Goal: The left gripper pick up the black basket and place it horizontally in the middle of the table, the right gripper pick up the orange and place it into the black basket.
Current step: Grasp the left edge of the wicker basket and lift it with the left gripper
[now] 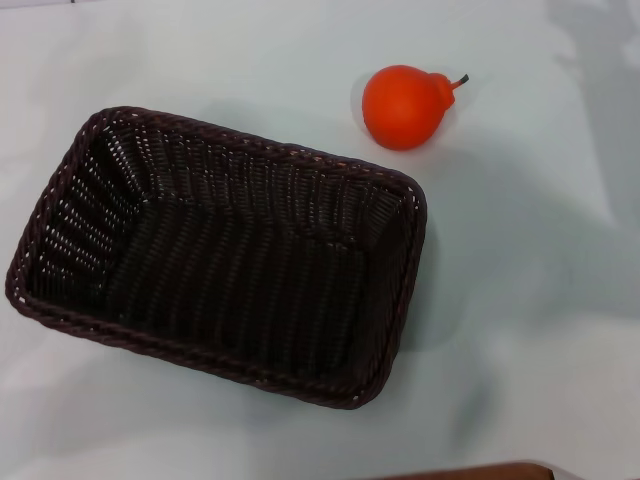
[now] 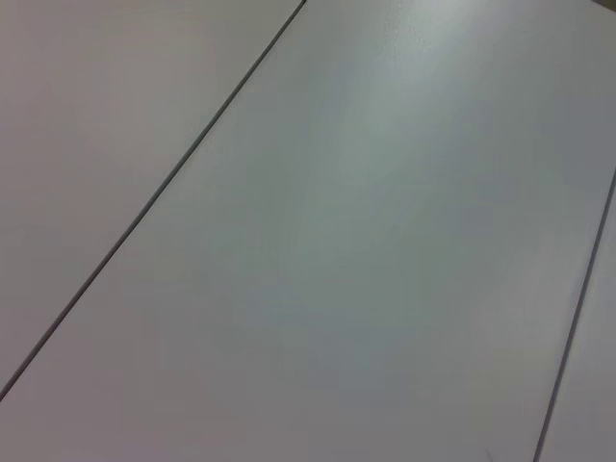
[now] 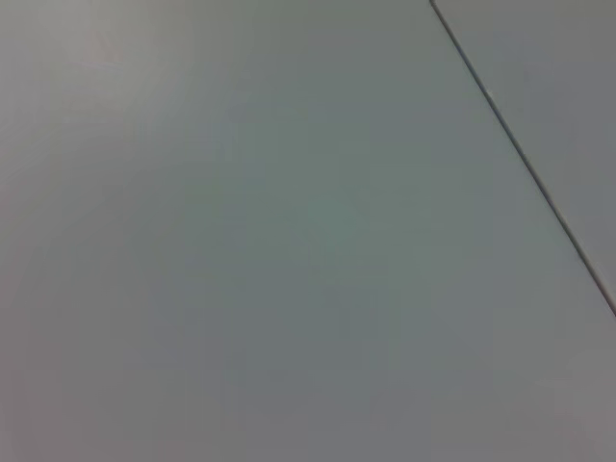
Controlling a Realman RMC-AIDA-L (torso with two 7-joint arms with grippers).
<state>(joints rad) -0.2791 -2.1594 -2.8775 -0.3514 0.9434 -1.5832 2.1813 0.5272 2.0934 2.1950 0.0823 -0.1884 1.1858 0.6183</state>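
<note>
The black basket (image 1: 215,255) is a large dark woven wicker basket that lies open side up on the pale table (image 1: 530,300), left of centre, slightly skewed. It is empty. The orange (image 1: 405,106), a glossy orange-red pear-shaped fruit with a short dark stem, rests on the table just beyond the basket's far right corner, apart from it. Neither gripper shows in the head view. The left wrist view and the right wrist view show only plain pale panels with thin dark seams; no fingers, basket or fruit appear there.
A brown edge (image 1: 480,472) shows at the bottom of the head view, near the table's front. A faint shadow (image 1: 600,60) falls on the table at the far right. Bare table surface lies right of the basket.
</note>
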